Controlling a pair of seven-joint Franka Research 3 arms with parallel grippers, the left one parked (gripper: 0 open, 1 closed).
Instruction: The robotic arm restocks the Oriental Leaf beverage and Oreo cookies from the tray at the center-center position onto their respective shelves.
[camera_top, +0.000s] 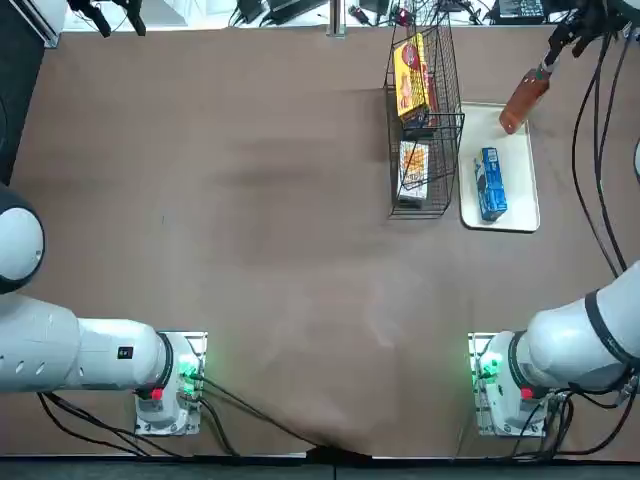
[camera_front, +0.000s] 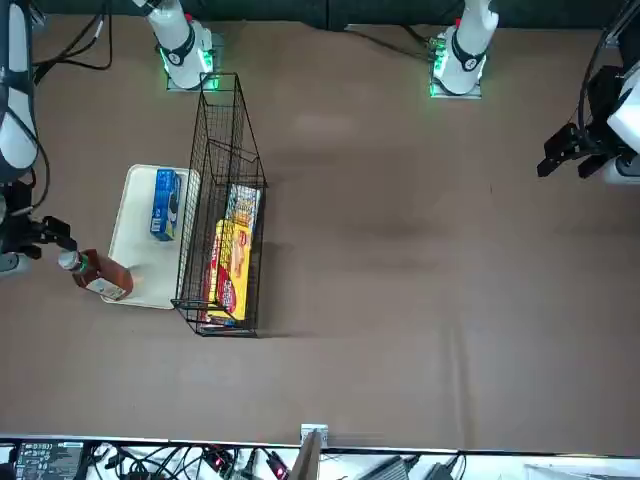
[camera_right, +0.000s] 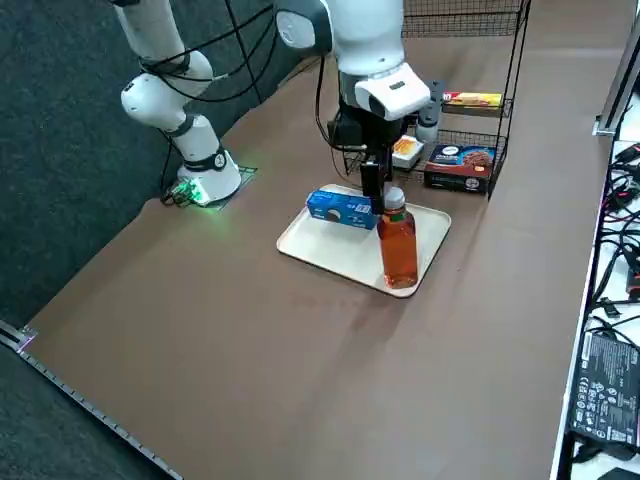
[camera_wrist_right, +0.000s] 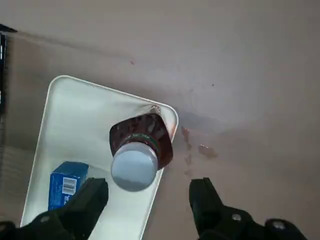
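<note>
The right tool (camera_wrist_right: 150, 192) is hovering by the capped end of the bottle (camera_wrist_right: 142, 150), its two fingers spread wide. The bottle is standing on the white tray (camera_wrist_right: 80, 107); the blue cookie pack (camera_wrist_right: 67, 185) is lying on the same tray, beside the wire rack (camera_top: 425, 130).

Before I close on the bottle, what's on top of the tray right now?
The blue Oreo pack and the Oriental Leaf bottle, standing upright. The tray surface directly beneath both is covered and can't be seen.
</note>
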